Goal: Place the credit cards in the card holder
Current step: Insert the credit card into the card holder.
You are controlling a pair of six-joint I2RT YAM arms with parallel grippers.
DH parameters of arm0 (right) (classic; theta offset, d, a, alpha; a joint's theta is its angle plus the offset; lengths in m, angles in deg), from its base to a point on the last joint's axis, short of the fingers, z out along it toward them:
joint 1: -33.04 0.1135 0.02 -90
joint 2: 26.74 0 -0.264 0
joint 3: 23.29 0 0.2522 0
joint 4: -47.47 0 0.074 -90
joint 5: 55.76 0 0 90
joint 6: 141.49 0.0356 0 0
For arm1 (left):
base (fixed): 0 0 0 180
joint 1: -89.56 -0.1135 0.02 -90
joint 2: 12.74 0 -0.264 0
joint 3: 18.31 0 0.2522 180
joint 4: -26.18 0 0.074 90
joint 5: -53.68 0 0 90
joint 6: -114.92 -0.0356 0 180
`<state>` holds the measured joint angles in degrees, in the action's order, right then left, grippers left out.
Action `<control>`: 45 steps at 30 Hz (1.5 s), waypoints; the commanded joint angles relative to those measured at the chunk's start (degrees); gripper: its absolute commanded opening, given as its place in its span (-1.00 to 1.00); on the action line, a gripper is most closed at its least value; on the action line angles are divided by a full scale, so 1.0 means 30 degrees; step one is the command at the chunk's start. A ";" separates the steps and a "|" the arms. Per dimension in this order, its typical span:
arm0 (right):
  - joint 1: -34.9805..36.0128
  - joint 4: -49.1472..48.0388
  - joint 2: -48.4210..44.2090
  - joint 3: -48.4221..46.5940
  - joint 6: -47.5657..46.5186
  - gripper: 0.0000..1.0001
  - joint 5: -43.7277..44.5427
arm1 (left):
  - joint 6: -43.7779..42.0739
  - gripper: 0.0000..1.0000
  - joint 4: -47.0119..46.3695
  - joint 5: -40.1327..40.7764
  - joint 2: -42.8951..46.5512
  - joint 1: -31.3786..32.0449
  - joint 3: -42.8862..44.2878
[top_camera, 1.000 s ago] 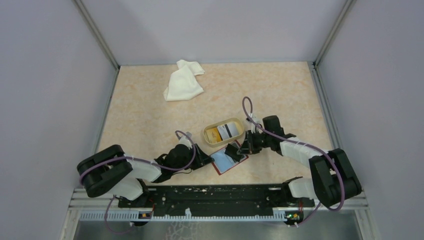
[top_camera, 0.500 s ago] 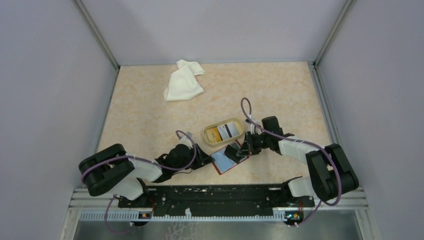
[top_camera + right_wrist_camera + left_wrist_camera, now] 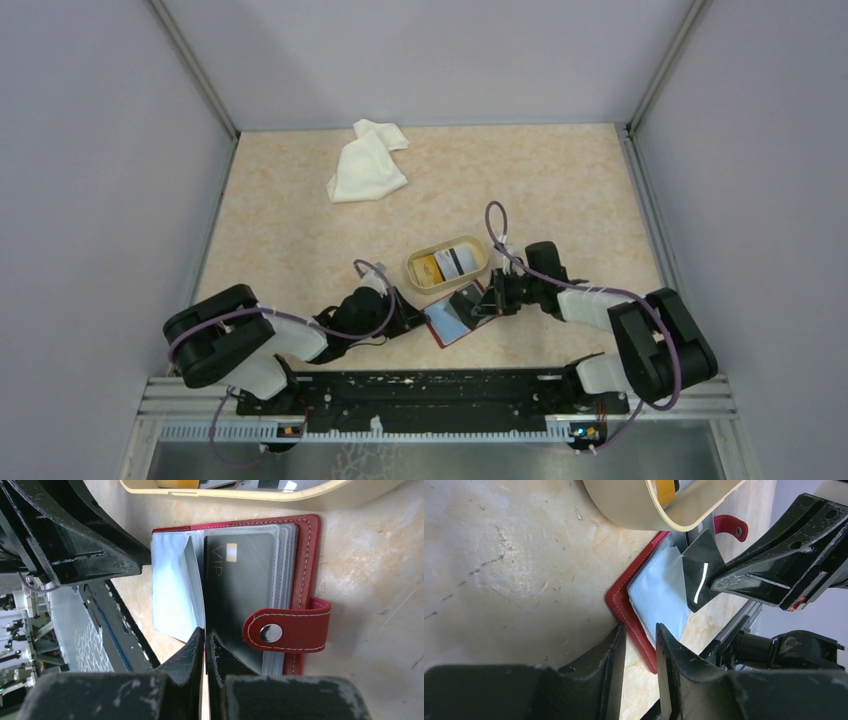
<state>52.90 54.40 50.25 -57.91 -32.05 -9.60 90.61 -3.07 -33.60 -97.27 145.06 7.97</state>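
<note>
Three letters, VIP, show on the glossy dark card point(image 3: 240, 580), beside a pale chip square. The right pincer point(image 3: 205, 632) is pressed together on another dark card beside it, and the VIP card lies against the clear plastic sleeves of the card holder point(image 3: 300, 570). This red, stitched, leather-like holder lies open toward the near edge of the counter point(image 3: 560, 180), its snap tab point(image 3: 287, 630) folded over. The left pincer point(image 3: 640, 630) straddles the holder's red corner; I cannot tell whether it presses. Since a second ago the right arm has drawn slightly nearer. Just beyond, a smooth tan oval dish point(image 3: 624, 505) holds a yellow card point(image 3: 427, 270) and a striped card point(image 3: 458, 260). A rumpled white cloth point(image 3: 366, 160) lies toward the far edge.
</note>
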 commanded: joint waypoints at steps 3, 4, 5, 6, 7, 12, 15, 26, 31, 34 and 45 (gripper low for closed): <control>0.0413 -0.1645 0.0341 0.0352 0.0605 -1.00 0.1033 | -0.0441 -0.31 0.0424 -0.0238 -0.0948 0.0058 0.0092; 0.0500 -0.1648 0.0446 0.0338 0.0623 -1.00 0.1082 | -0.0410 -0.32 0.0328 -0.0296 -0.1054 0.0070 0.0108; 0.0588 -0.1664 0.0525 0.0308 0.0725 -1.00 0.1194 | -0.0373 -0.32 0.0242 -0.0358 -0.1148 0.0072 0.0129; 0.0698 -0.1698 0.0593 0.0301 0.0814 -1.00 0.1322 | -0.0369 -0.32 0.0133 -0.0399 -0.1244 0.0065 0.0135; 0.0774 -0.1747 0.0613 0.0281 0.0899 -1.00 0.1415 | -0.0339 -0.32 0.0057 -0.0430 -0.1344 0.0071 0.0150; 0.1008 -0.1810 0.0586 0.0335 0.1603 -1.00 0.2262 | -0.0232 -0.34 -0.0215 -0.0612 -0.1597 0.0072 0.0112; 0.1186 -0.2266 0.0446 0.0704 0.2465 -1.00 0.2772 | -0.0217 -0.35 -0.0264 -0.0624 -0.1644 0.0072 0.0136; 0.2024 -0.3157 0.0268 0.1263 0.2906 -0.83 0.2051 | -0.0216 -0.36 -0.0343 -0.0623 -0.1531 0.0072 -0.0036; 0.2031 -0.3191 0.0105 0.1402 0.2809 -0.70 0.1569 | -0.0203 -0.35 -0.0438 -0.0718 -0.1503 0.0054 -0.0040; 0.2024 -0.2954 -0.0062 0.1224 0.2451 -0.64 0.1524 | -0.0251 -0.35 -0.0440 -0.0758 -0.1430 0.0072 -0.0066; 0.2024 -0.1123 -0.0976 -0.0101 0.0437 -0.41 0.1803 | -0.0432 -0.34 -0.0086 -0.0684 -0.0699 0.0065 -0.0069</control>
<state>58.45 48.94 49.42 -55.11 -26.72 -5.03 90.70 -6.93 -35.35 -100.29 145.06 8.18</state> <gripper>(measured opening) 0.277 0.328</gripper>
